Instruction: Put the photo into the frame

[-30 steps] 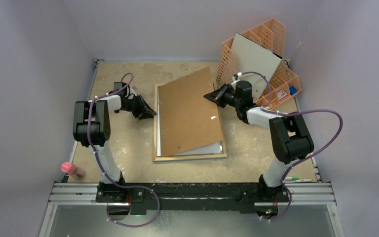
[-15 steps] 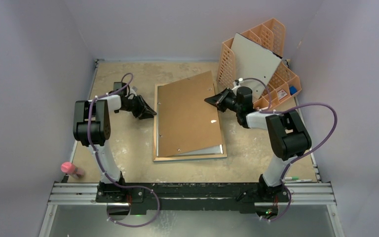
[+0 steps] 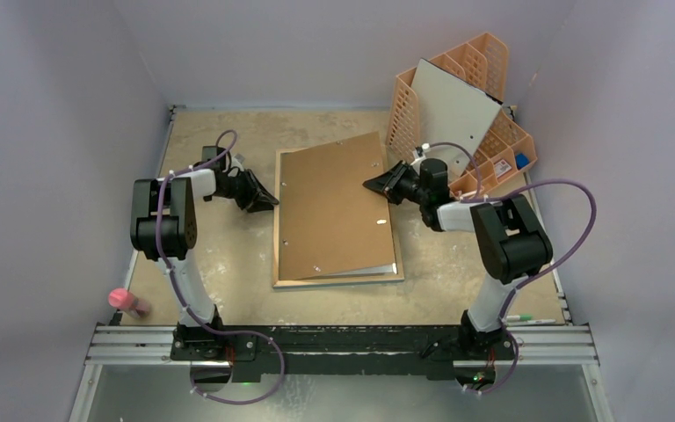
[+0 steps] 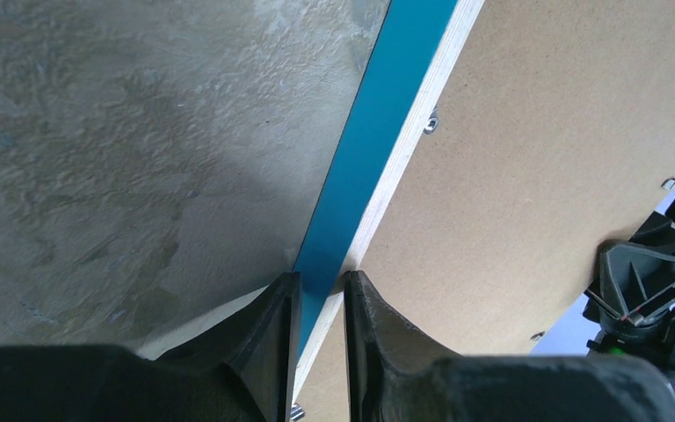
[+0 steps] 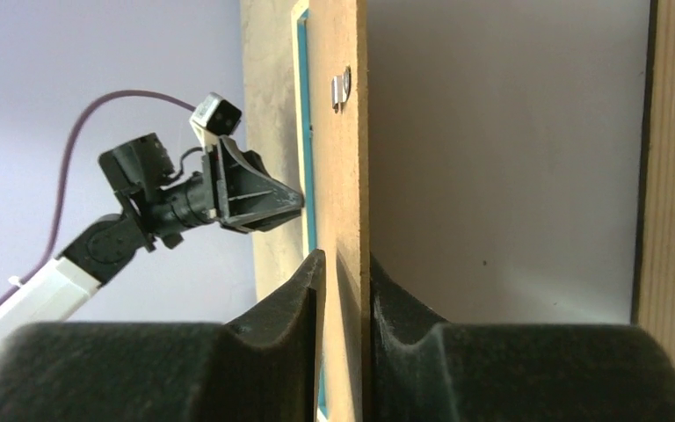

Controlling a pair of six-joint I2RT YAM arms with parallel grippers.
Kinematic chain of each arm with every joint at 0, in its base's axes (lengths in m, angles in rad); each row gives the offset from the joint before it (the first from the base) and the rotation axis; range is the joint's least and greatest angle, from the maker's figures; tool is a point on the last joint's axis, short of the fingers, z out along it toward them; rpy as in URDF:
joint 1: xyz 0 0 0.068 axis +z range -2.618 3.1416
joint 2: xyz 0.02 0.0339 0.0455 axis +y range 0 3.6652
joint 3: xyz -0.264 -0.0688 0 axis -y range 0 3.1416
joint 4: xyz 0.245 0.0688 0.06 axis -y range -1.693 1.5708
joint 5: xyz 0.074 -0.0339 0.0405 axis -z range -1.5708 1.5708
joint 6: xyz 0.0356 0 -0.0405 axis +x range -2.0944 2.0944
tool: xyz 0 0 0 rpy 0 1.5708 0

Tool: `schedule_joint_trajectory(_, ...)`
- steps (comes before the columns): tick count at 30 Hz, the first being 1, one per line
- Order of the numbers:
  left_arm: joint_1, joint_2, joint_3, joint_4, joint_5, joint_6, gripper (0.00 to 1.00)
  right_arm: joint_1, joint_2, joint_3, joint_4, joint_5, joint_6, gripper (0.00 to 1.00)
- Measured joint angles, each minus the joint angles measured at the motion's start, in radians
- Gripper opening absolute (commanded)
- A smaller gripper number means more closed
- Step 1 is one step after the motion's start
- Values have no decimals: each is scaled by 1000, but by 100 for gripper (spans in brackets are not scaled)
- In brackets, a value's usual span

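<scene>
Top external: frame (image 3: 338,280) lies face down mid-tabletop (image 3: 220,255), hardboard backing (image 3: 334,211) skewed on top.
The left hand (image 3: 268,200) pinches the frame's left edge, likely steadying it; right hand (image 3: 371,185) straddles the backing's right edge, grip or slack unclear. The photo's pale back is visible under the backing. Orange organiser (image 3: 501,145) crowds the right; more room on the left.

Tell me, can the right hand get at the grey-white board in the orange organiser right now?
Probably, yes: the grey-white board stands just beyond the right hand, face exposed, nothing between. Its jaws straddle the brown backing at its edge, so back off first.
</scene>
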Motion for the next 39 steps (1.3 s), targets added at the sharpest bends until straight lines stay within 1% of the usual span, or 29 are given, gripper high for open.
schedule_joint_trajectory(4,1,0,0,2,0,0,26,-9,45,27,-24,-36,-43,29)
schedule_joint_trajectory(7,2,0,0,4,0,0,26,-14,77,36,-45,-49,-71,36)
schedule_joint_trajectory(9,2,0,0,4,-1,0,26,-14,83,37,-67,-48,-83,39)
schedule_joint_trajectory(13,2,0,0,-1,-14,1,27,-8,82,44,-97,-49,-120,50)
schedule_joint_trajectory(16,2,-1,2,-6,-22,2,29,-1,82,72,-149,-49,-159,58)
schedule_joint_trajectory(20,1,-1,7,-19,-31,6,31,5,82,121,-232,-48,-210,65)
schedule_joint_trajectory(25,-1,-1,17,-37,-43,21,35,5,74,155,-339,-32,-285,69)
schedule_joint_trajectory(32,-5,-1,34,-64,-59,38,39,8,45,213,-512,31,-395,74)
schedule_joint_trajectory(39,-6,-1,37,-69,-60,45,39,9,22,243,-617,113,-478,74)
